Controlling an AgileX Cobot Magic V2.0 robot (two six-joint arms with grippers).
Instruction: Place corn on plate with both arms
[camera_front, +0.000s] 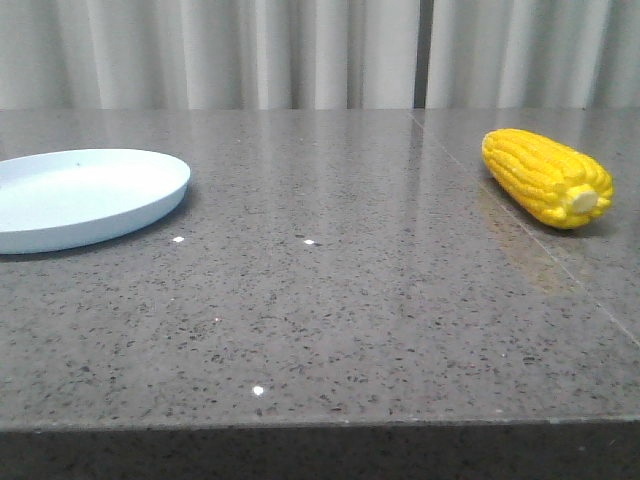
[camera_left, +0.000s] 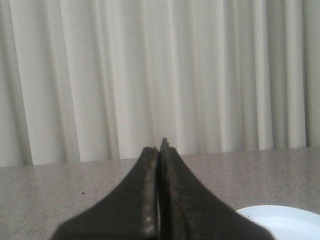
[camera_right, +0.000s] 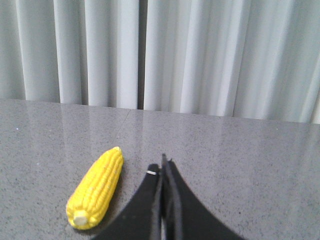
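Plate empty, corn well apart, unlabelled

- We see a grey speckled stone worktop filling the lower part of the front view, polished enough to carry soft pale reflections.
- We note a thin straight seam crossing the worktop on its right side, running from the far edge toward the near right.
- We count a few small bright white specks on the surface, one near the front edge and two farther back around the middle.
- We see the worktop's front edge as a darker band along the bottom.
- Behind it, pale pleated curtains hang across the whole background, with one dark vertical gap right of centre.
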